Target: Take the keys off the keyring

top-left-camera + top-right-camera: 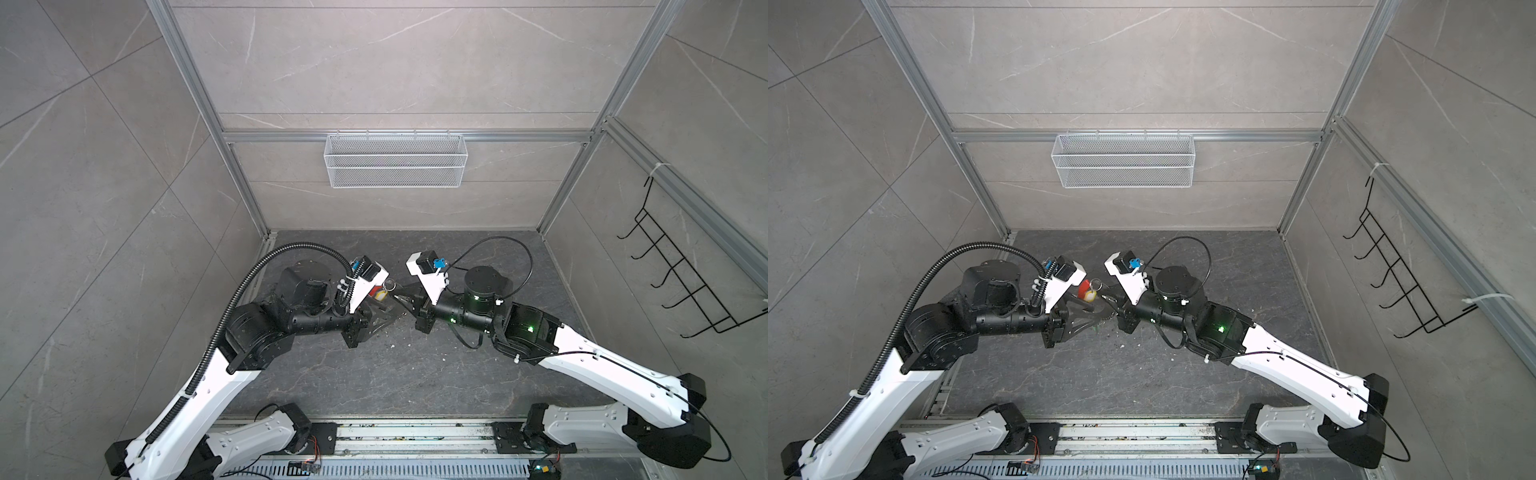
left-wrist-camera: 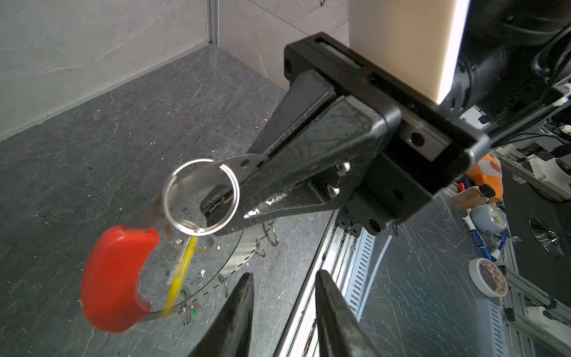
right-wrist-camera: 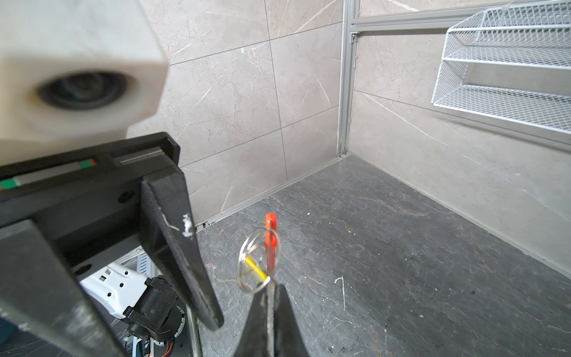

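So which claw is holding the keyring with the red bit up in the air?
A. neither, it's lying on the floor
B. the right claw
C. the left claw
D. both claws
B: the right claw is pinched shut on the keyring, while the left claw stands open with nothing in it.
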`<state>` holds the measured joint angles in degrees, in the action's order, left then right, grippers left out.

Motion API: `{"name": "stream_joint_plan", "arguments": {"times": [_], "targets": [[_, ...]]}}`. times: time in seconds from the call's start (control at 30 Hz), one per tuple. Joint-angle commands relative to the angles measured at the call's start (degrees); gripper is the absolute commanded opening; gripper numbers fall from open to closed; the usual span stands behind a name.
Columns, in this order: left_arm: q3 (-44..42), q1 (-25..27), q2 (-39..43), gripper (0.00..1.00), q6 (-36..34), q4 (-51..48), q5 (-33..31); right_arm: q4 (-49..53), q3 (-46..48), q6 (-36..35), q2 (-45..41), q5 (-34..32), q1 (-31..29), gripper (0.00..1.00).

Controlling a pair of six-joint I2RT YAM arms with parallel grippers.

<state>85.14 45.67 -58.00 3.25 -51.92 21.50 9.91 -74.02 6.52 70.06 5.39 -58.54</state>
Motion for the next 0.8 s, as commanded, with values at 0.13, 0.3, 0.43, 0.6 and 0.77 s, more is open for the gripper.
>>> {"name": "stream_joint_plan", "arguments": {"times": [0.13,0.3,0.43,0.6,0.77], "targets": [[-0.1,0.09,4.98,0.37,2.26,1.02,-3.21,-2.97,1.22,0.55,-1.33,-0.21,0.18,0.0],[-0.93,-0.08,5.98,0.36,3.44,4.18,-5.99,-3.3,1.68,0.51,-1.72,0.57,0.18,0.0],[-3.32,-0.68,6.59,0.35,5.44,10.14,-6.1,-3.48,2.03,0.64,-2.13,0.75,0.16,0.0],[-6.56,-4.6,6.12,0.35,12.53,18.5,-0.98,-3.5,2.56,0.73,-2.74,0.54,0.18,0.0],[-11.87,-10.39,7.01,0.35,23.74,27.14,4.87,-3.82,3.0,0.88,-3.07,0.43,0.18,0.0]]}}
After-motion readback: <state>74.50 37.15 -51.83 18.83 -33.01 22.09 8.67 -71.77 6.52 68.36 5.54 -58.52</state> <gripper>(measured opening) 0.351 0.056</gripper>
